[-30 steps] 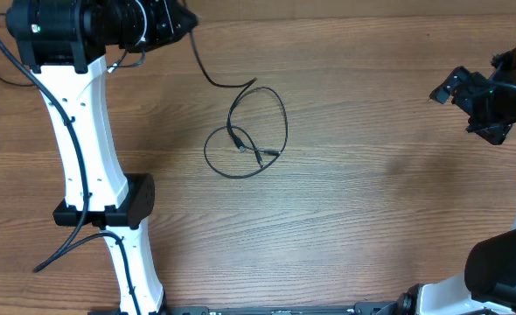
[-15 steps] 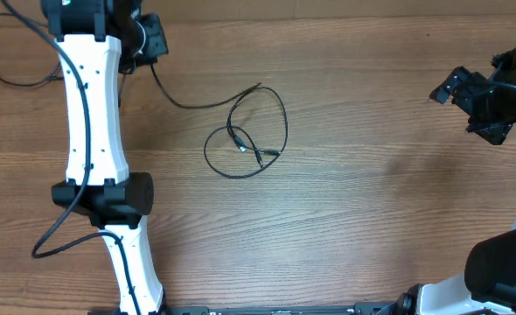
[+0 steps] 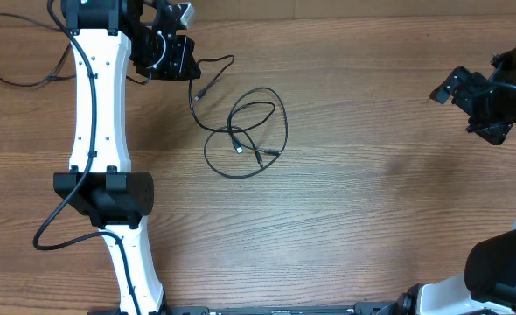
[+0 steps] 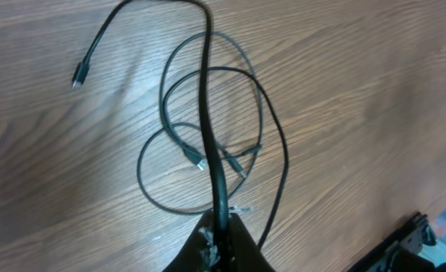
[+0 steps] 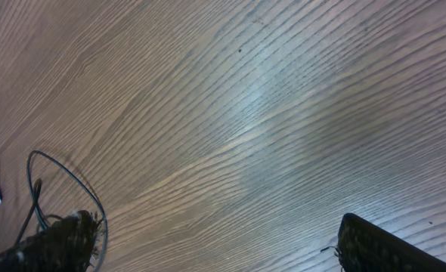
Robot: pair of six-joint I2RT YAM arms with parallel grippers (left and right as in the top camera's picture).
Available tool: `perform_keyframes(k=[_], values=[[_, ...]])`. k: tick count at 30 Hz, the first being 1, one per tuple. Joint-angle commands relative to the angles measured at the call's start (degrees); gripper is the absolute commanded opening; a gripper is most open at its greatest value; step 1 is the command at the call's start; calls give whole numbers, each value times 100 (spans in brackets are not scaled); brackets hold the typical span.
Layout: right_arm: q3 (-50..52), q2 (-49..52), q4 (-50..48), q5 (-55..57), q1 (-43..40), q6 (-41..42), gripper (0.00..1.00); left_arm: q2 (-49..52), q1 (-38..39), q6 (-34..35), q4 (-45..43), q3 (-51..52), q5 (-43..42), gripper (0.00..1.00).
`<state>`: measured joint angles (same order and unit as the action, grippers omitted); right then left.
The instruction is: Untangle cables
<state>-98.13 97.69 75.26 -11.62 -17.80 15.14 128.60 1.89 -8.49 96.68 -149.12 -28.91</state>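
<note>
Thin black cables [image 3: 247,140] lie in loose overlapping loops near the table's middle, with small plug ends inside the loops [image 3: 239,147]. My left gripper [image 3: 184,63] is at the back left, shut on one black cable [image 4: 208,113] that runs from its jaws [image 4: 221,230] over the loops to a free plug end [image 4: 78,77]. That plug end also shows in the overhead view [image 3: 200,91]. My right gripper [image 3: 459,86] is open and empty at the far right, well away from the cables. A piece of the loops shows at the left of the right wrist view [image 5: 64,177].
The wooden table [image 3: 372,192] carries only the cables. The left arm's white links and black base [image 3: 105,192] stand along the left side. The arm's own thicker black wires [image 3: 17,79] trail at the back left corner. The right arm's base [image 3: 503,271] is at the front right.
My left gripper has swung left and then back right, keeping hold of its cable. The cable's free end now lies curled close to the loops instead of stretched out.
</note>
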Motion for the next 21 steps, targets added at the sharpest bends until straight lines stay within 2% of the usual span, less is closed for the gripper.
perform_keyframes(k=[1,2,7,11,12,14,15,21], values=[[-13,11,-15,-4,4,-20,100,-46,20,192,13,282,243,24],[-13,11,-15,-2,4,-20,100,-46,37,192,13,398,232,29],[-13,11,-15,-2,4,-20,100,-46,160,70,11,1281,262,37],[-13,11,-13,-2,4,-20,100,-46,188,245,-11,1823,804,51],[-13,11,-15,-4,4,-20,100,-46,188,407,-26,1904,966,55],[-13,11,-13,-2,4,-20,100,-46,188,651,-24,1993,1108,72],[-13,11,-15,-2,4,-20,100,-44,188,686,-26,2024,1108,76],[-13,11,-13,-4,4,-20,100,-46,308,769,-33,2334,1115,76]])
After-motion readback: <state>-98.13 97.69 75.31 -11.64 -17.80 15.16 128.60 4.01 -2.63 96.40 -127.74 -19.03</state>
